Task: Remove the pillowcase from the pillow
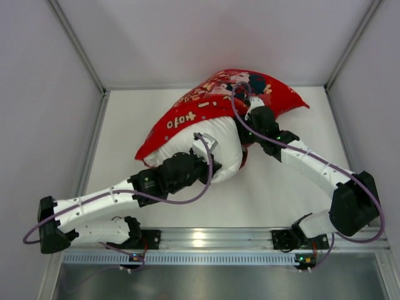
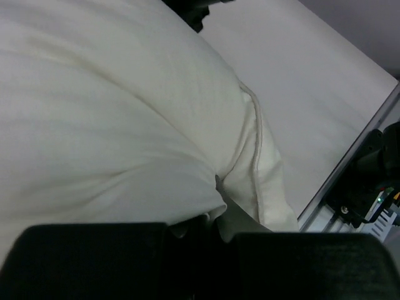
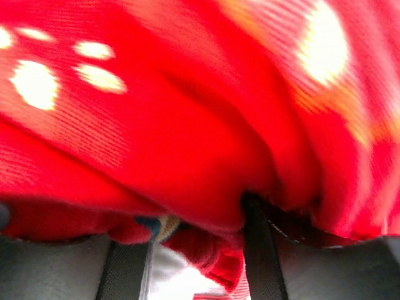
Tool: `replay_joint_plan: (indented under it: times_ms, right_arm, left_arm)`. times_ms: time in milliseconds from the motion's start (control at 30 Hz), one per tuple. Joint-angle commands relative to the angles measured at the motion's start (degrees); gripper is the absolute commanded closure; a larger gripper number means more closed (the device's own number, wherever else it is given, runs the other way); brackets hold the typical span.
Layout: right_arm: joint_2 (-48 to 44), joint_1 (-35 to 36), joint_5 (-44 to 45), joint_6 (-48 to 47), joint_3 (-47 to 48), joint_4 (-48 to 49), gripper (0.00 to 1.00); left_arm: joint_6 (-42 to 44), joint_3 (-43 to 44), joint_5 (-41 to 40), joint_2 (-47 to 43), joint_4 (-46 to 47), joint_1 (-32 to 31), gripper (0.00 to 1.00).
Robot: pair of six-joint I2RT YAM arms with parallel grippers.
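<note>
Top view: the pillowcase (image 1: pixel 231 94) lay at upper centre of the table (image 1: pixel 275 194). It still covered the far part of the pillow (image 1: pixel 219 147). The red cloth ran from a point at the right of the frame down to a lower-left corner. The bare white end of the pillow bulged out of the case's open edge toward the bottom of the frame.

Left arm reached in from the lower left. The left gripper (image 1: pixel 201 161) sat against the near edge of the exposed white end.

Left wrist view: white fabric filled the upper left, with a sewn seam (image 2: pixel 256 150) running down the middle. The dark fingers (image 2: pixel 94 262) lay along the bottom edge with only a narrow gap between them. A fold of the pillow's corner sat pinched in that gap. Bare tabletop showed at upper right and the metal rail (image 2: pixel 350 175) at the right edge.

Right arm reached in from the lower right, and the right gripper (image 1: pixel 249 119) sat at the case's near edge, mid-frame.

Right wrist view: blurred red printed cloth filled the frame. A bunched roll of it sat between the two dark fingers (image 3: pixel 256 250) at the bottom. The jaws were half open around that bunch. A small white patch below could not be identified.
</note>
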Motion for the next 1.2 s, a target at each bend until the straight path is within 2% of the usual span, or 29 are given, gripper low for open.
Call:
replay_joint_plan:
  times_ms: [0,333,467,567,600,767,933,1033,1067,1100,1133,1167]
  right_arm:
    - [0.5,3.5,-10.8,0.9,4.0,9.0,0.45]
    - [0.8,3.6,-18.9,-1.6,0.2,9.3,0.34]
    - [1.5,3.3,-25.0,-3.6,-1.4,7.7,0.3]
    - [0.0,2.2,-24.3,-4.7,-4.0,7.3,0.24]
    - [-0.7,1.4,-24.0,-4.1,-4.8,7.4,0.19]
    - [-8.8,-7.8,-19.3,-1.5,-8.4,5.6,0.02]
    - [-17.5,-19.8,-9.5,2.8,-9.9,0.1,0.0]
    - [-22.3,-25.8,-7.4,4.3,-10.3,-3.1,0.0]
    - [-24.4,-26.7,-5.9,4.3,-10.3,-4.0,0.01]
    - [-25.3,-27.5,-5.1,4.3,-10.6,-4.7,0.01]
    - [-26.2,-28.6,-4.4,4.3,-10.9,-5.9,0.0]
    - [-27.8,-29.1,-3.6,4.1,-11.1,-6.4,0.0]
  left_arm:
    - [0.1,5.4,5.7,4.5,18.8,-5.7,1.0]
    - [-1.0,13.9,5.9,21.2,25.7,-7.8,1.0]
    - [-0.8,17.3,6.0,26.6,26.9,-7.8,1.0]
    - [0.5,20.3,4.7,30.4,27.0,-7.8,1.0]
    - [0.9,21.0,3.4,31.3,26.8,-7.7,1.0]
    - [3.0,24.9,-0.4,35.4,25.0,-7.0,1.0]
    - [1.3,25.9,-1.9,36.8,23.3,-3.8,1.0]
    - [0.9,27.2,-2.6,37.9,22.5,-1.7,1.0]
    - [1.4,27.8,-2.7,38.4,22.0,-1.2,0.95]
    - [1.6,29.8,-2.6,39.0,21.4,-0.8,0.82]
    - [2.1,31.2,-1.8,40.7,20.7,0.4,0.44]
    - [2.7,32.8,-0.9,41.8,18.3,0.9,0.32]
